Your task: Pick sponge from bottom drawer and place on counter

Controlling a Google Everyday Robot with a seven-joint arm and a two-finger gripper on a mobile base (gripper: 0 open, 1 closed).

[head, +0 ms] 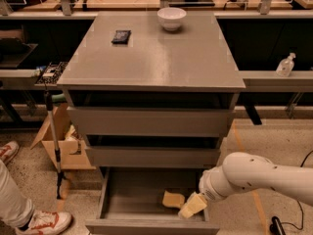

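The pale yellow sponge lies on the floor of the open bottom drawer, right of its middle. My gripper, with yellowish padded fingers, hangs from the white arm that comes in from the right. It is down inside the drawer, just right of the sponge and close to its edge. The grey counter tops the cabinet.
A white bowl and a small black object sit on the counter. Two closed upper drawers are above. A cardboard box, a pole and a person's shoes are at the left. A bottle stands at the right.
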